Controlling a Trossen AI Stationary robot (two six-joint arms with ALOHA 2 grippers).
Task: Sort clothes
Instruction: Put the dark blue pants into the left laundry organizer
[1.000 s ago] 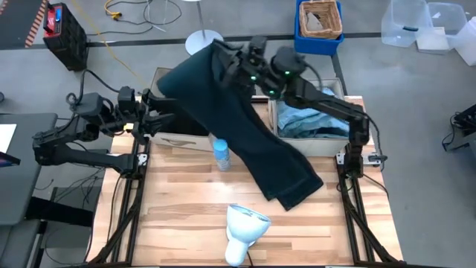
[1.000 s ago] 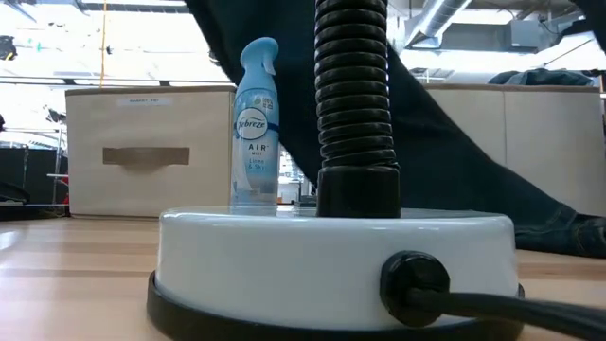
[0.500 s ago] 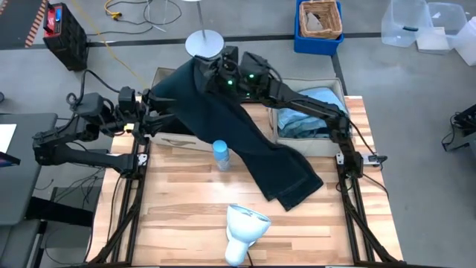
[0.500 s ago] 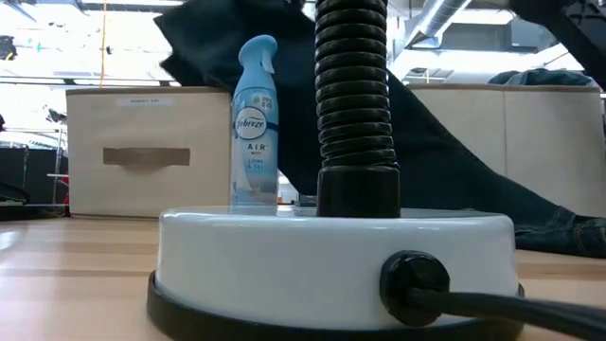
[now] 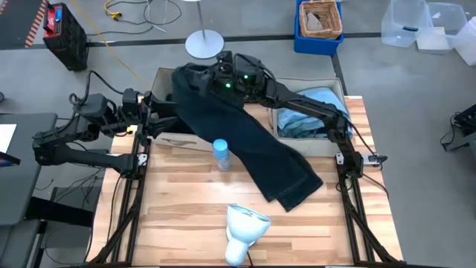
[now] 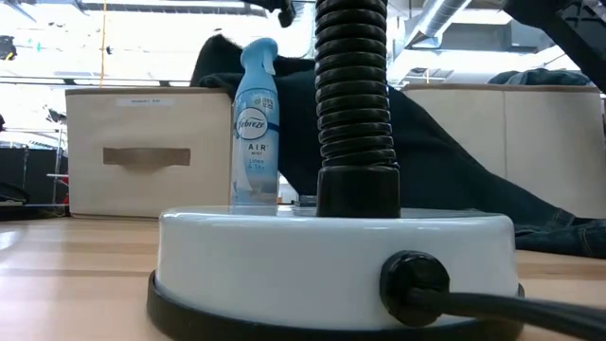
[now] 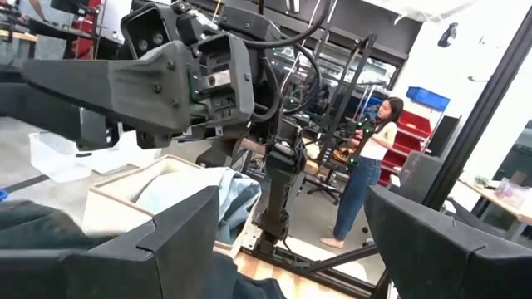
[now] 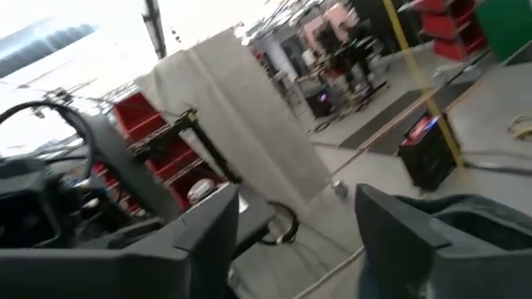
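Garment: the long dark teal-black fabric garment [image 5: 245, 141] lies with its upper end over the left beige fabric box [image 5: 167, 138] and its lower end trailing on the wooden desk [image 5: 186, 216], beside the small blue spray bottle [image 5: 221, 154].
Change: a second ago that upper end hung high from the right arm; it has since been carried left and lowered, and now it rests bunched on the box rim.
Right gripper [image 5: 216, 78]: above the box's far edge; fingers [image 8: 204, 241] spread, nothing between them.
Left gripper [image 5: 152, 119]: waits at the box's left side, fingers [image 7: 179, 241] spread.
Other clothes: bright turquoise garment [image 5: 309, 119] sits in the right beige box [image 5: 336, 144].
Meaning: judged a release, but the trailing part probably needs tucking in.
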